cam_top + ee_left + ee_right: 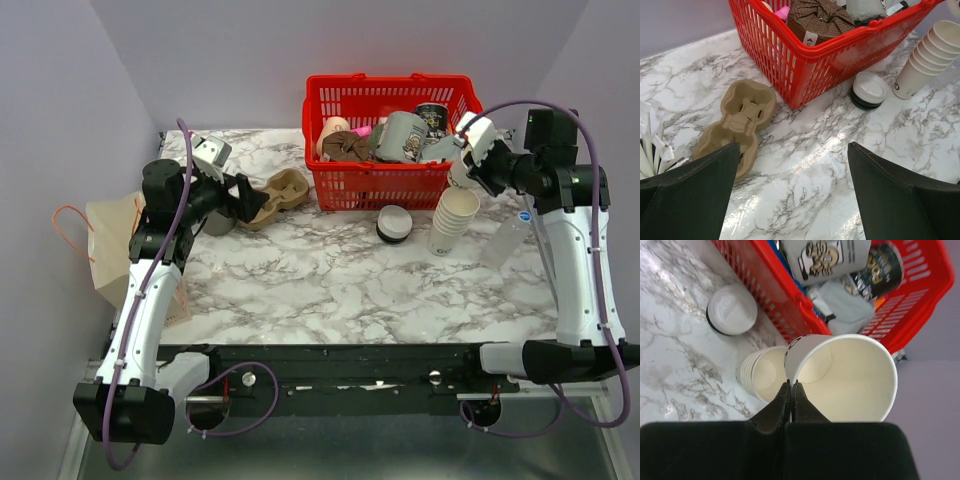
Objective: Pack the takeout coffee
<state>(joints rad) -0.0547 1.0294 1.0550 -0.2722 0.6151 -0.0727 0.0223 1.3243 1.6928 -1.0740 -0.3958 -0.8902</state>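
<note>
A single white paper cup (850, 380), lidless and empty, is seen at the centre of the right wrist view, its mouth turned toward the camera. Its rim wall is pinched between the fingers of the right gripper (790, 388), which are closed almost together on it. In the top view the cup (460, 177) is held in the upper right of the frame, off the marble table (330, 280), above a stack of lidless cups (455, 220) and just beside the right end of the red basket (390, 100). A short stack of lids (393, 223) is set left of the cups, in front of the basket. The left gripper (792, 150) is spread wide with nothing held, over a 2-cup cardboard carrier (740, 125). A brown paper bag (115, 250) is seen at the left edge
</note>
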